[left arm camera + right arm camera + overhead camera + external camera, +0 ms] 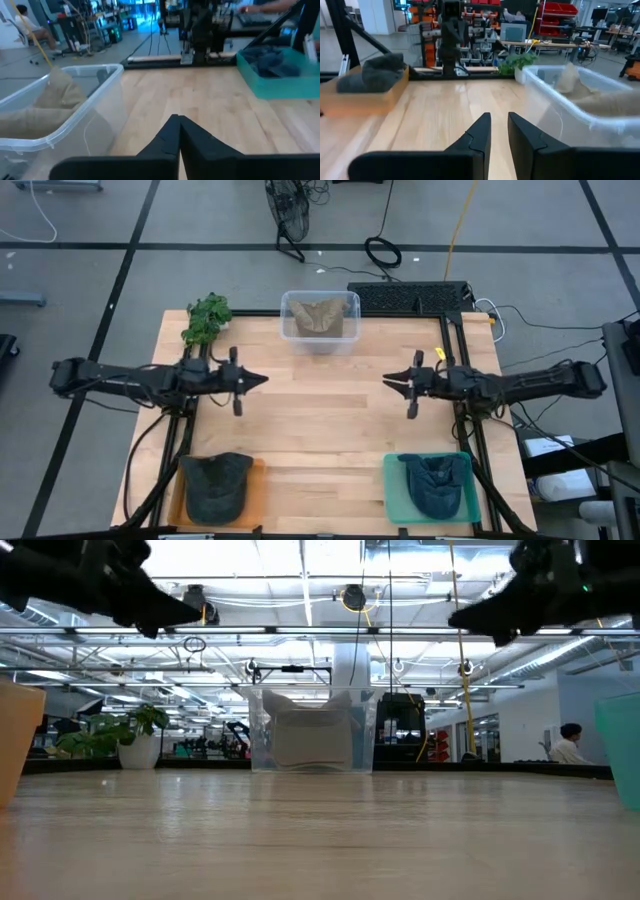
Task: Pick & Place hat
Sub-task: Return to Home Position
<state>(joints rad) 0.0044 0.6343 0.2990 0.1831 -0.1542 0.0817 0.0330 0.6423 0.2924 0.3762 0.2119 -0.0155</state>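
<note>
The brown cap (318,317) is seen crumpled inside the transparent bin (352,330), while the black cap (216,485) in the orange bin (258,490) is set well apart from it. Both are judged light, soft and floppy, best pinched at the stiffer brim. The left gripper (262,379), jaws together, and the right gripper (388,381), jaws narrowly apart, are held empty just short of the transparent bin.

Layout around the two tools.
Far bin (288,315), cap (320,318) inside, lies beyond the gap between left gripper (262,379) and right gripper (388,381); plant (207,318) beyond the left one; left bin (258,485) and right bin (393,490), nearside, each hold a cap.
</note>
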